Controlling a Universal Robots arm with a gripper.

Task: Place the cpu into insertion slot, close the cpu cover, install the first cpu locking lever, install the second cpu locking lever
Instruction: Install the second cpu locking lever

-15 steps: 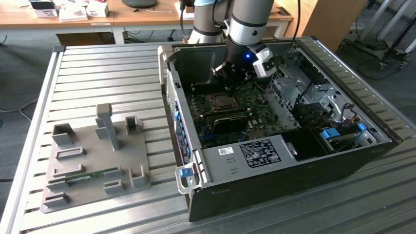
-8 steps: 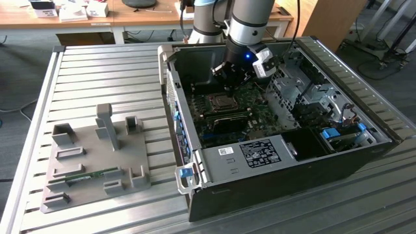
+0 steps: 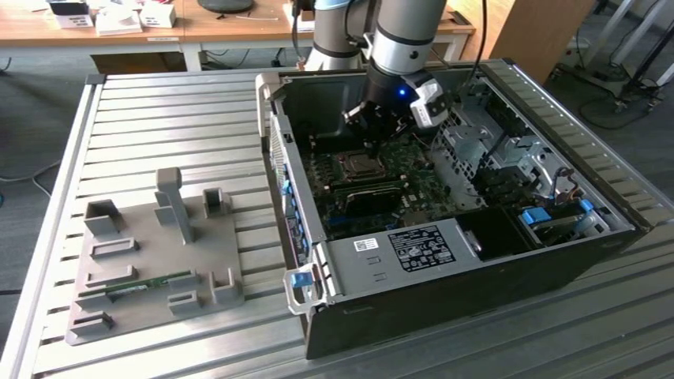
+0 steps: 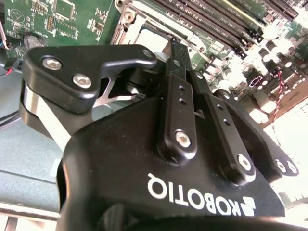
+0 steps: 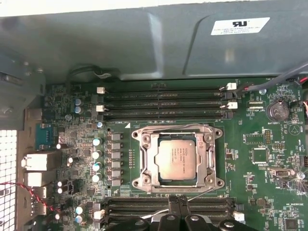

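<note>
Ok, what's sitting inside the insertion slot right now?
The cpu lies in the insertion slot, with the cpu cover closed flat around its silver top. The socket contacts beneath are hidden by the chip.

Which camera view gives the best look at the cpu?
The first wrist view: the cpu faces the camera, framed by the cpu cover. In the exterior view it is a small patch. The second wrist view shows a corner behind the tool.

Silver-grey cpu (image 5: 176,160), green circuit board (image 5: 260,159), black claw (image 5: 179,204)
</note>
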